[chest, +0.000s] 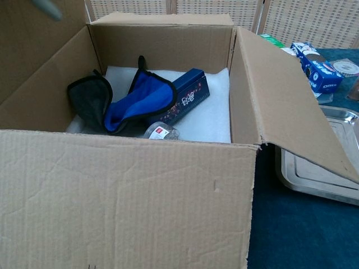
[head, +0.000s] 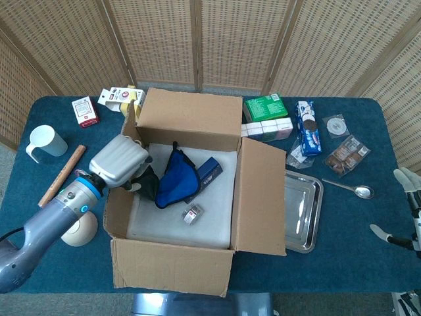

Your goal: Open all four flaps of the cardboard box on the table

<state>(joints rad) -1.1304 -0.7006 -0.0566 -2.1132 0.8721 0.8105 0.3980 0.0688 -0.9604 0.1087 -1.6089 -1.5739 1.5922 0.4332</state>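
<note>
The cardboard box (head: 191,197) is sitting in the middle of the blue bench (head: 342,257), its top open. The left hand (head: 118,161) is moving above the box's left wall, with the left flap (head: 131,122) standing upright beside it; whether its fingers are touching the cardboard I cannot tell. The far flap (head: 191,110) is leaning away toward the screen, the right flap (head: 263,197) is angling outward over a metal tray (head: 304,214), and the near flap (chest: 123,202) is filling the lower part of the chest view. Inside the box a blue cloth (head: 174,181), a dark blue carton (head: 209,172) and a small jar (head: 193,213) are lying on white padding. The right hand (head: 406,181) is showing at the far right edge of the bench, its fingers spread and holding nothing. A spoon (head: 352,189) is lying between it and the tray.
</note>
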